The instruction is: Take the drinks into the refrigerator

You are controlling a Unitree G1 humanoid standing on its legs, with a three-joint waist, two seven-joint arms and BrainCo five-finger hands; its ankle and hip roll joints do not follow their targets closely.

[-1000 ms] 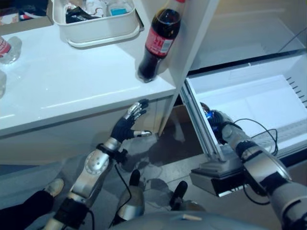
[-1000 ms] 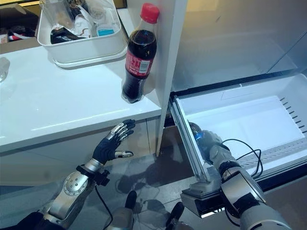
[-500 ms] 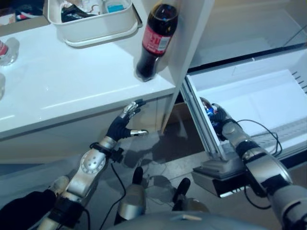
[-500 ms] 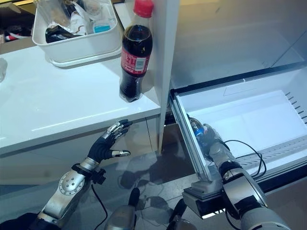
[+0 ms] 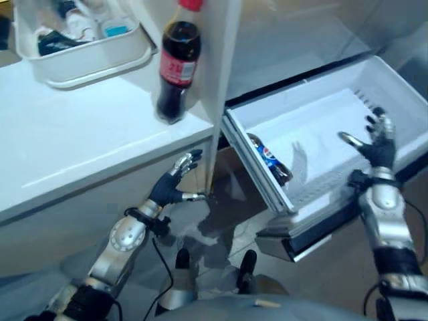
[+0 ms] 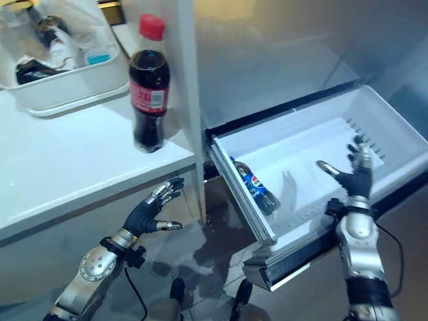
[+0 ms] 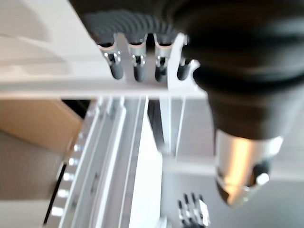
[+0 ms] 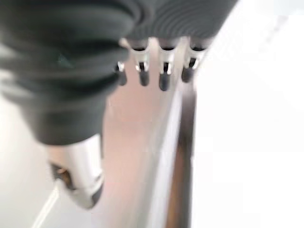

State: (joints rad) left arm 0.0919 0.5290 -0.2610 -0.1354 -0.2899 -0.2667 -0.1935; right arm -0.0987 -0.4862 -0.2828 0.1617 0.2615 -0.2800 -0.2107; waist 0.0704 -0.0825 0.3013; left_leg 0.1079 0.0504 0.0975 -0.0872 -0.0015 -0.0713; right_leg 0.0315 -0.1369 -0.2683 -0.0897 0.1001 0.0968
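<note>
Risk of toppling cola bottle [image 5: 175, 68] off worktop [image 5: 80, 134] edge with spread, empty left hand [image 5: 172, 187] reaching up.

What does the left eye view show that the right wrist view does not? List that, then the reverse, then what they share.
Left eye view: a red-capped cola bottle upright on the white counter, a blue-labelled bottle lying in the pulled-out drawer, and the left robot hand open below the counter edge.
Right wrist view: a close look along straight fingers holding nothing.
Both: the right robot hand, open, over the drawer.
</note>
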